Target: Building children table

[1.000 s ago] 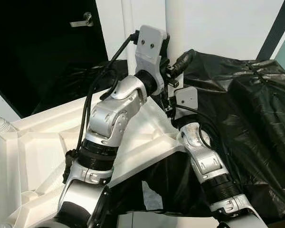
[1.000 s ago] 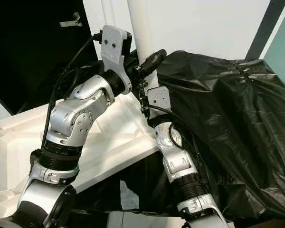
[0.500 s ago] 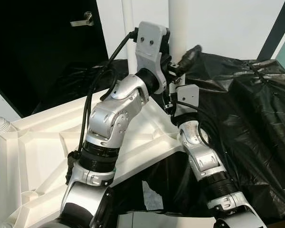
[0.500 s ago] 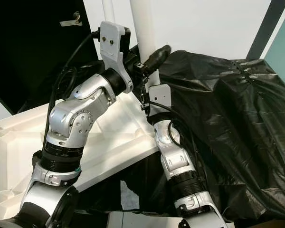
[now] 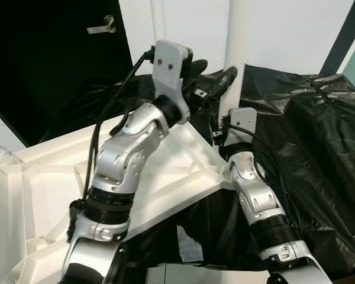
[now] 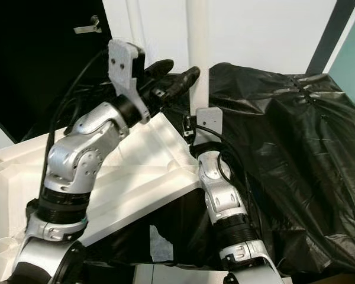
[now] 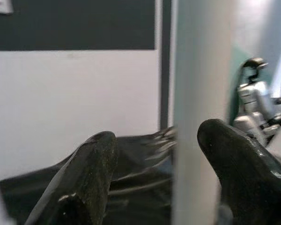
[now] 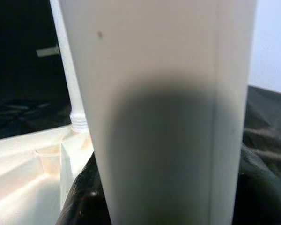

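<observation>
Upside-down white tabletop lies on black sheeting, one white leg standing upright at its near corner. Left end effector is spread open, fingers apart beside that leg. Right end effector sits pressed up to the leg; its grip I can't tell.

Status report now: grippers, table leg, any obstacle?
Left gripper open beside white table leg. Right gripper pressed up to leg, fingers unseen. Upturned white tabletop below. Black plastic sheet close alongside.
</observation>
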### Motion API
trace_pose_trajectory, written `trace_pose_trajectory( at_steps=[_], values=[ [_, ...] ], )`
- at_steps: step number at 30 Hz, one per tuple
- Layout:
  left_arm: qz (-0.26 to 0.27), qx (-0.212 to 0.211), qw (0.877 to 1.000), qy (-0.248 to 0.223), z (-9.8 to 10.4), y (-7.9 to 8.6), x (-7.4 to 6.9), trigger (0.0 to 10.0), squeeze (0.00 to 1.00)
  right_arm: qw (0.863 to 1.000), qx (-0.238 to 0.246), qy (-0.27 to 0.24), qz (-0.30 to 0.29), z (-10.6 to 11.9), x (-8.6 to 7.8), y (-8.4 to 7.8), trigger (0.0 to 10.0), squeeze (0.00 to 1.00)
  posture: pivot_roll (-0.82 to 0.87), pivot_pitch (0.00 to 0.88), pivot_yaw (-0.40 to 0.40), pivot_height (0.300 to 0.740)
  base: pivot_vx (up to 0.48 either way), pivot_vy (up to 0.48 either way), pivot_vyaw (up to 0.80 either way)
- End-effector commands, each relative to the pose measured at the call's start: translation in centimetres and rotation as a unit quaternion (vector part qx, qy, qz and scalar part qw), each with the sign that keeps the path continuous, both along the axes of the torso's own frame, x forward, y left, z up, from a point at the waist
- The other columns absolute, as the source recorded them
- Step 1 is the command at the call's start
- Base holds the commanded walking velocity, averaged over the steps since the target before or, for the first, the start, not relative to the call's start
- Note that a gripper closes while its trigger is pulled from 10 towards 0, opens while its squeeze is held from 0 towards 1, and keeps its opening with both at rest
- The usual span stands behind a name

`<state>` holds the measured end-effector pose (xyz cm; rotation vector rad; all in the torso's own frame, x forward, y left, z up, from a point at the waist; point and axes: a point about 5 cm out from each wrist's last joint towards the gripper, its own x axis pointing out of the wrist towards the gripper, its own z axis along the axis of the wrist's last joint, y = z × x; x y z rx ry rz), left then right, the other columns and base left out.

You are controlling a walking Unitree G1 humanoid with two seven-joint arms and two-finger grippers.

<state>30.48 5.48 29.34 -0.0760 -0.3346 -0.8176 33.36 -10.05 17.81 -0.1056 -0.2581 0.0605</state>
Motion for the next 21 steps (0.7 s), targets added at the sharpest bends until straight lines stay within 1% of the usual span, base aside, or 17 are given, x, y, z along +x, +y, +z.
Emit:
trace_pose_trajectory(
  at_steps=[1, 4, 6, 7, 10, 13, 16, 18, 19, 21],
  values=[
    [-0.018, 0.011, 1.0, -0.015, 0.0, 0.2, -0.4, 10.0, 0.0, 1.0, 0.006, -0.003, 0.002, 0.3, -0.2, -0.2, 10.0, 0.0, -0.01, 0.0, 0.033, 0.74, 0.0, 0.0, 0.0],
    [-0.015, 0.023, 1.0, -0.01, -1.0, 1.0, -0.6, 10.0, 0.0, 1.0, 0.004, 0.004, 0.005, -0.1, -0.5, -0.5, 10.0, 0.0, -0.02, 0.0, 0.03, 0.74, 0.0, 0.0, 0.0],
    [-0.015, 0.024, 1.0, -0.008, -1.3, 1.2, -0.6, 10.0, 0.0, 1.0, 0.001, 0.003, 0.005, -0.1, -0.7, -0.6, 10.0, 0.0, -0.02, 0.0, 0.03, 0.74, 0.0, 0.0, 0.0],
    [-0.016, 0.023, 1.0, 0.002, -2.0, 1.7, -0.9, 10.0, 0.0, 1.0, -0.004, 0.003, 0.006, -0.3, -1.0, -0.7, 10.0, 0.0, -0.02, 0.0, 0.028, 0.74, 0.0, 0.0, 0.0],
    [-0.015, 0.029, 0.999, 0.003, -2.6, 2.0, -1.1, 10.0, 0.0, 1.0, -0.004, 0.005, 0.009, -0.3, -1.4, -0.7, 10.0, 0.0, -0.02, 0.0, 0.026, 0.74, 0.0, 0.0, 0.0],
    [-0.011, 0.046, 0.999, 0.011, -4.0, 2.8, -1.6, 10.0, 0.0, 1.0, -0.004, 0.007, 0.016, -0.4, -2.1, -0.6, 10.0, 0.0, -0.02, 0.0, 0.024, 0.74, 0.0, 0.0, 0.0],
    [-0.012, 0.049, 0.999, 0.012, -4.3, 2.9, -1.7, 10.0, 0.0, 1.0, -0.005, 0.007, 0.016, -0.4, -2.3, -0.6, 10.0, 0.0, -0.02, 0.0, 0.025, 0.74, 0.0, 0.0, 0.0],
    [-0.017, 0.06, 0.998, 0.018, -5.2, 3.3, -2.2, 10.0, 0.0, 1.0, -0.007, 0.005, 0.024, -0.4, -2.9, -0.3, 10.0, 0.0, -0.02, 0.0, 0.028, 0.74, 0.0, 0.0, 0.0],
    [-0.017, 0.06, 0.998, 0.018, -5.2, 3.3, -2.2, 10.0, 0.0, 1.0, -0.007, 0.005, 0.024, -0.4, -2.9, -0.3, 10.0, 0.0, -0.02, 0.0, 0.028, 0.74, 0.0, 0.0, 0.0],
    [-0.027, 0.071, 0.997, 0.019, -6.0, 3.6, -2.9, 10.0, 0.0, 1.0, -0.006, 0.007, 0.028, -0.5, -3.4, -0.2, 10.0, 0.0, -0.02, 0.0, 0.029, 0.74, 0.0, 0.0, 0.0]
  ],
)
